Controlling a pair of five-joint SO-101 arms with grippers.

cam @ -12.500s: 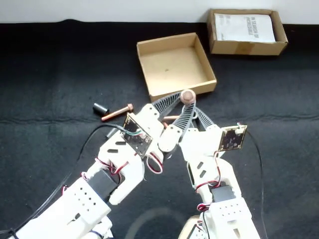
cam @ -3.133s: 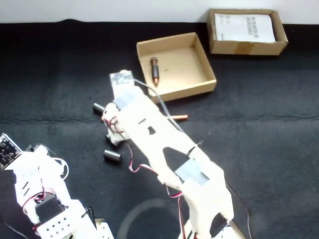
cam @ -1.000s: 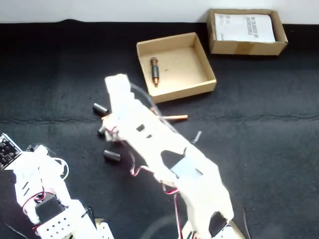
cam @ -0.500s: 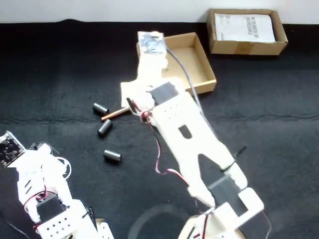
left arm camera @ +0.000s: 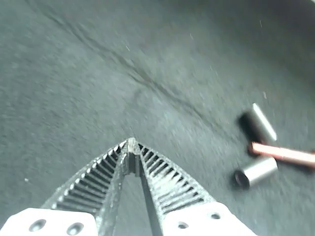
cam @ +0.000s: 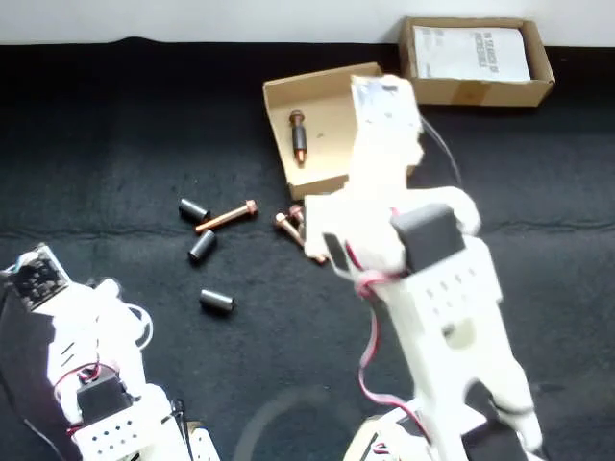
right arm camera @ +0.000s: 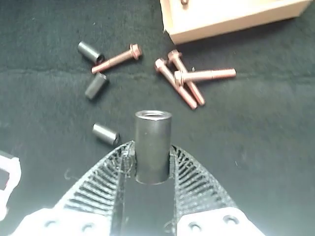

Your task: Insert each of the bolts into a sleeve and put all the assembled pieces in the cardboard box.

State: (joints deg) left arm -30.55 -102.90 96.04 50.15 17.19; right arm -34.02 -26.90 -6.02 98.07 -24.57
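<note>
Right pincer (right arm camera: 151,145) clamps a sleeve (right arm camera: 153,132), long axis along its fingers (right arm camera: 194,177), open end outward.

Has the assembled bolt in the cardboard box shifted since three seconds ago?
No. The assembled bolt lies at the same spot beside the left wall of the cardboard box.

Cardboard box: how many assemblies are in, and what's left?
Done: one assembled piece lies in the cardboard box. In hand: the right gripper holds a sleeve with no bolt in it. To do: four loose bolts and three loose sleeves lie on the table. The left gripper is shut, empty.
</note>
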